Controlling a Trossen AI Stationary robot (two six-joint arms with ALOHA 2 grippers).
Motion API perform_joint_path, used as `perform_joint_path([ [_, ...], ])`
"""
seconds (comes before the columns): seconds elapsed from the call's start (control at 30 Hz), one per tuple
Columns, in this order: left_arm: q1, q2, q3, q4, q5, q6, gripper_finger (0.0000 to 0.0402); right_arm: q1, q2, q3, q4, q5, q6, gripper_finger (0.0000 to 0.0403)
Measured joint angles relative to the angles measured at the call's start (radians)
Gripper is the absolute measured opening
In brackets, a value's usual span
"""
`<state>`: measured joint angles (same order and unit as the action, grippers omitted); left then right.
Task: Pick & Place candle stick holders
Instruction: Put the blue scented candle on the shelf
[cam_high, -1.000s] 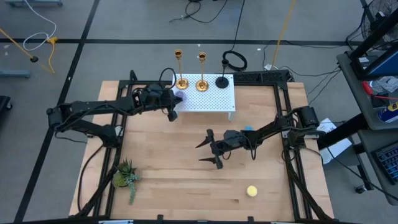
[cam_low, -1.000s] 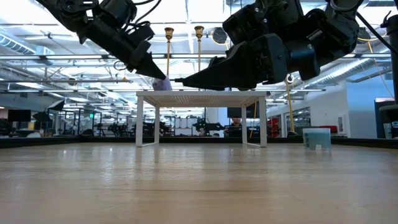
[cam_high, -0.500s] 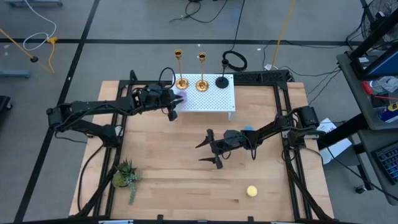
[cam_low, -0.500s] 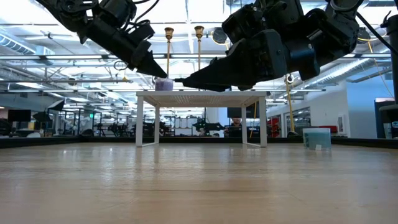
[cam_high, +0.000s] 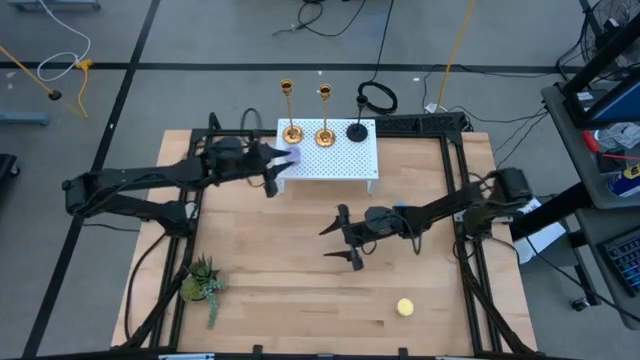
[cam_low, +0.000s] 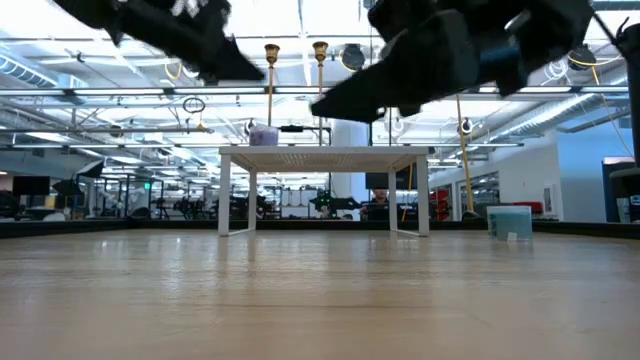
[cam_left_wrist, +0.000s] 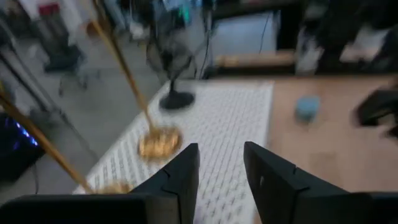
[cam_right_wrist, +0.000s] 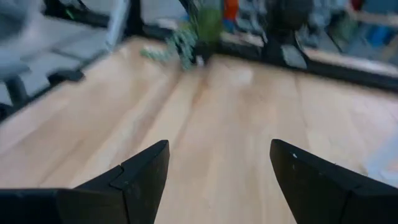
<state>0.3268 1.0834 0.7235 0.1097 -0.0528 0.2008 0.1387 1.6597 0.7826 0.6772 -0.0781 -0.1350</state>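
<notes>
A pale wooden table top (cam_high: 300, 280) framed in black rails sits on a grey floor, with a small white perforated stand (cam_high: 335, 160) near its far edge. On the far side of that stand the three candle stick holders stand upright in a row: a shiny gold holder with a round flared base (cam_high: 291, 131), a second gold holder (cam_high: 324, 134) just beside it, and a black holder with a slim stem (cam_high: 357, 131) at the row's right end. A small purple round piece (cam_high: 291, 156) lies on the stand's left edge, in front of the first gold holder. The left gripper (cam_high: 272, 172) hovers beside that edge, its fingers (cam_left_wrist: 177, 180) a narrow gap apart and empty. The right gripper (cam_high: 342, 237) hangs over the table's middle, well apart from the stand, fingers spread wide, holding nothing. A green plant sprig (cam_high: 203, 283) and a yellow round piece (cam_high: 405, 307) lie near the front of the table.
</notes>
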Motion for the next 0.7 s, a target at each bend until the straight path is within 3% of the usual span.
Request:
perform_joint_path([
  [0.2, -0.081, -0.155, 0.001, -0.094, 0.002, 0.004, 0.0111, 0.067, -0.226, 0.000, -0.451, 0.211, 0.083, 0.0274],
  [0.47, -0.104, -0.247, 0.001, -0.285, 0.000, 0.001, 0.0093, 0.131, -0.404, 0.000, -1.084, 0.513, 0.528, 0.0229],
  [0.57, -0.104, -0.246, 0.001, -0.308, -0.001, -0.004, 0.0093, 0.134, -0.415, -0.004, -1.208, 0.551, 0.605, 0.0212],
  [0.7, -0.104, -0.232, 0.000, -0.314, -0.001, -0.034, 0.0093, 0.120, -0.417, -0.055, -1.225, 0.552, 0.691, 0.0200],
])
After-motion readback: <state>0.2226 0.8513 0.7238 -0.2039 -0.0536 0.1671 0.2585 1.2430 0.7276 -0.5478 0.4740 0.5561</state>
